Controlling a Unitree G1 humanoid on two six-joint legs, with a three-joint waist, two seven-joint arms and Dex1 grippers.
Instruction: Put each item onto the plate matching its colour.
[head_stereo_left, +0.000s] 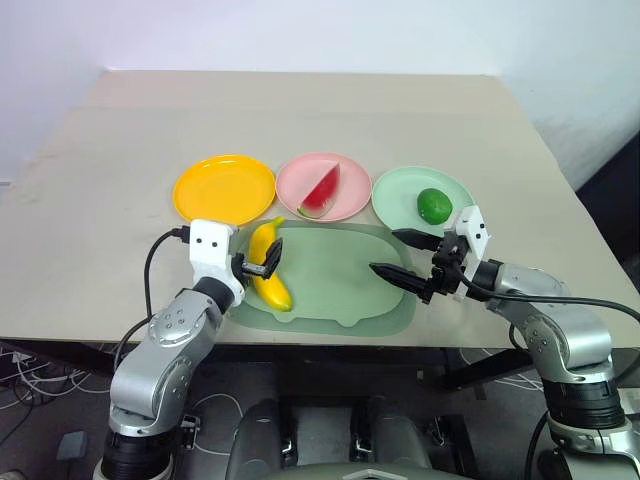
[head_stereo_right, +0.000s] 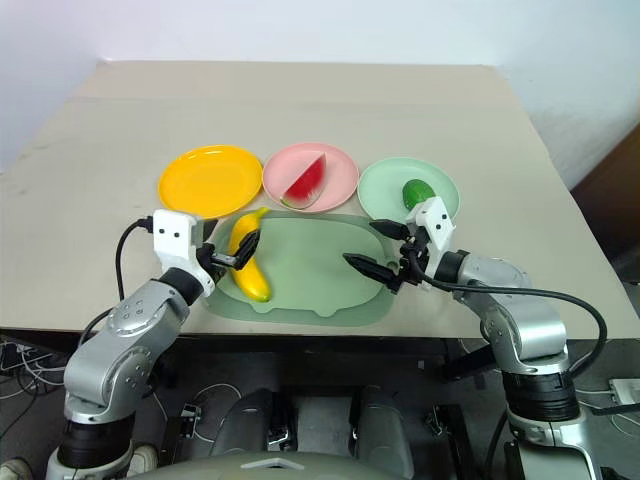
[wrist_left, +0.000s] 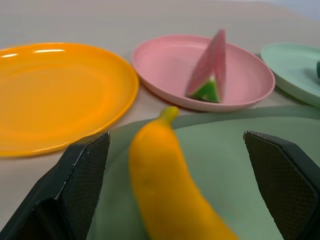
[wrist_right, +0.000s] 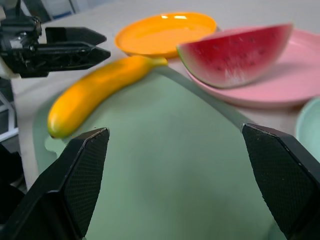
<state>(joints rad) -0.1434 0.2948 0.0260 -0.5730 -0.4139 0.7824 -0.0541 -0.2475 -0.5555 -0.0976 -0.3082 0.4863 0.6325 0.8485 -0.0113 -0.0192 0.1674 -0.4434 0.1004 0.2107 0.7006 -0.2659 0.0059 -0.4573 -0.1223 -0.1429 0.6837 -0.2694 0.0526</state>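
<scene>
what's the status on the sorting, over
Left gripper jaws open, straddling banana on the mat. Right gripper open, holding nothing. Watermelon and green fruit plated. Yellow plate unobstructed.

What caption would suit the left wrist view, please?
Open left hand straddling curved yellow plastic banana on green mat.

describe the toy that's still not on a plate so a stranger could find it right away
Start at the large flat green mat lying at the near edge of the beige table, in front of a row of three round plastic plates. On the mat's left part lies a curved yellow plastic banana, between the open fingers of the left pincer. It is the one toy lying on the mat, not on a plate.
</scene>
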